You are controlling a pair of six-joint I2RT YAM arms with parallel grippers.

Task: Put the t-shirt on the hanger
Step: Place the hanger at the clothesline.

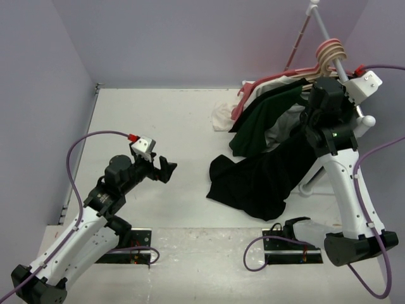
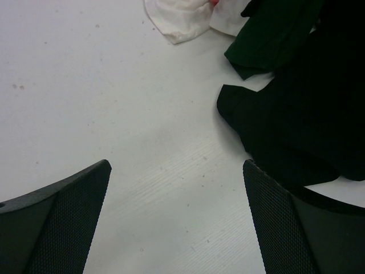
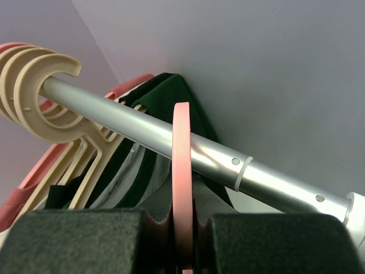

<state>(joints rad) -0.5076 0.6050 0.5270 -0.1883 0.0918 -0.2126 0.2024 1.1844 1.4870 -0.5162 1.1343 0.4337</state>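
At the far right, a thin pink plastic hanger (image 3: 181,160) is clamped by its hook in the closed right gripper (image 3: 182,228) and laid over a silver metal rail (image 3: 142,128). Below it, the plain black cloth t-shirt (image 1: 259,177) is draped down onto the white desk (image 1: 158,120). At the left, the left gripper (image 2: 177,165) is held wide apart and empty.

T-shirt look: the t-shirt (image 1: 259,180) is plain black soft cloth with no print.
T-shirt pose: crumpled. Its lower part is heaped flat on the table (image 1: 158,126) and its upper part is drawn up toward 1 o'clock.
T-shirt place: about 3 o'clock from the table's middle in the top view.
Hanger look: the hanger (image 3: 181,165) is thin pink plastic. Only its curved hook shows.
Hanger pose: the hook arches upright over the rail (image 3: 142,128), touching it.
Hanger state: its stem is pinched in the right gripper (image 3: 182,234).
Hanger place: 1 o'clock from the t-shirt.
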